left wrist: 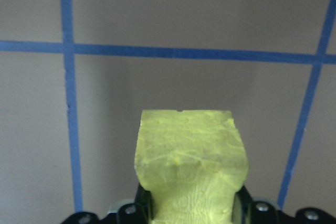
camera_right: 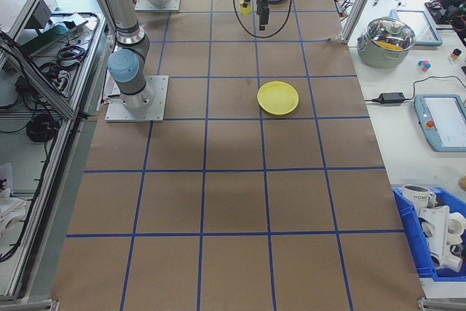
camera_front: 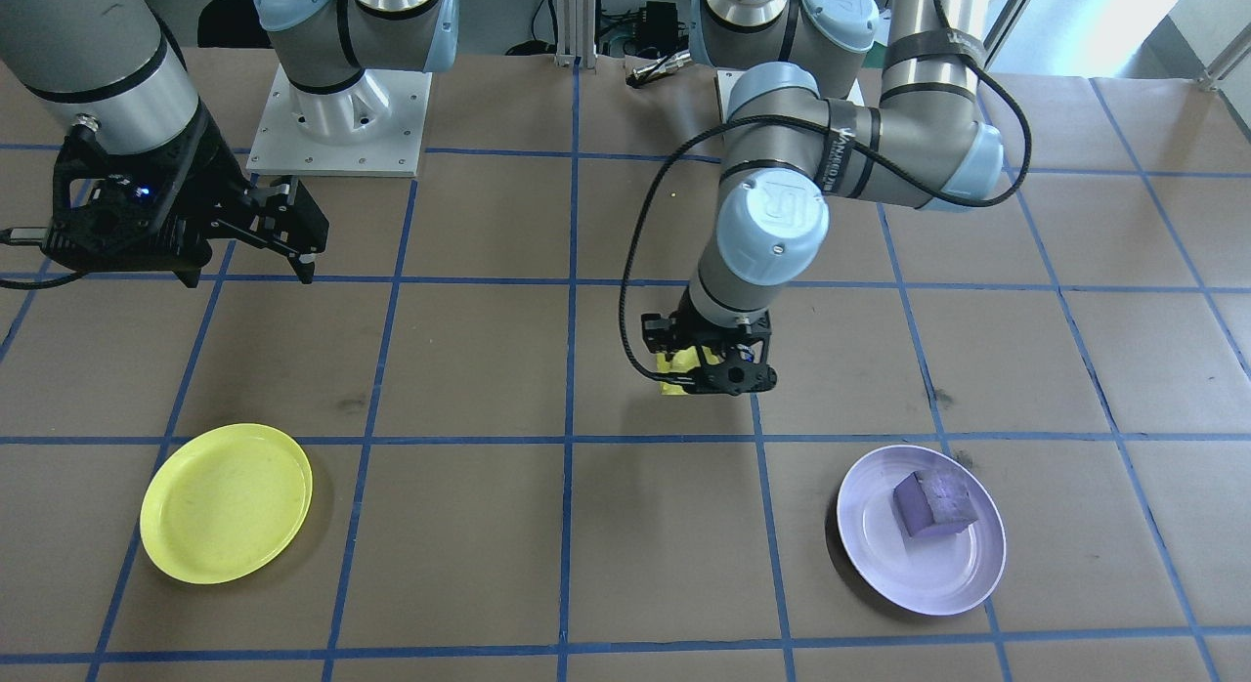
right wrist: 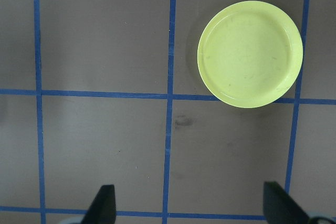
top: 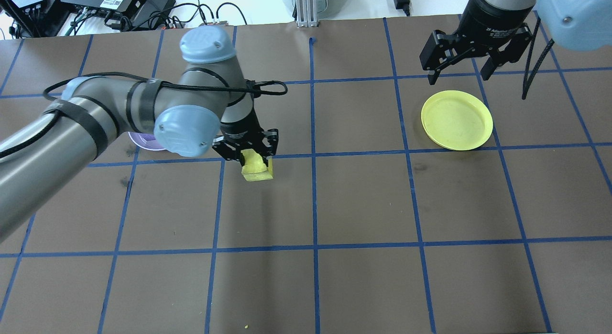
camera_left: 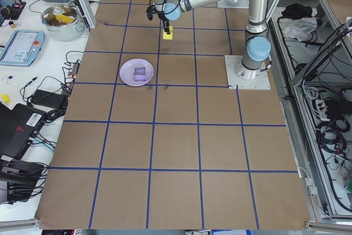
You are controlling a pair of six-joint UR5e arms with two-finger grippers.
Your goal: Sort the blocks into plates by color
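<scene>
Overhead exterior view shows the left gripper (top: 252,154) with its fingers closed on the yellow block (top: 256,168), near the middle of the desk (top: 363,200); the block is lifted off the paper. The left wrist view confirms the grip: the block fills the gap between the fingers, held low so most of its body sticks out past them. The purple block (camera_front: 934,503) already lies in the lavender plate (camera_front: 880,555), so that colour looks sorted. The yellow plate (top: 456,119) sits empty and well apart, on the right arm's side. The right gripper (top: 471,59) hangs just beyond that plate with its fingers spread wide and holding nothing, probably waiting clear of the plate or ready for a hand-over.
</scene>
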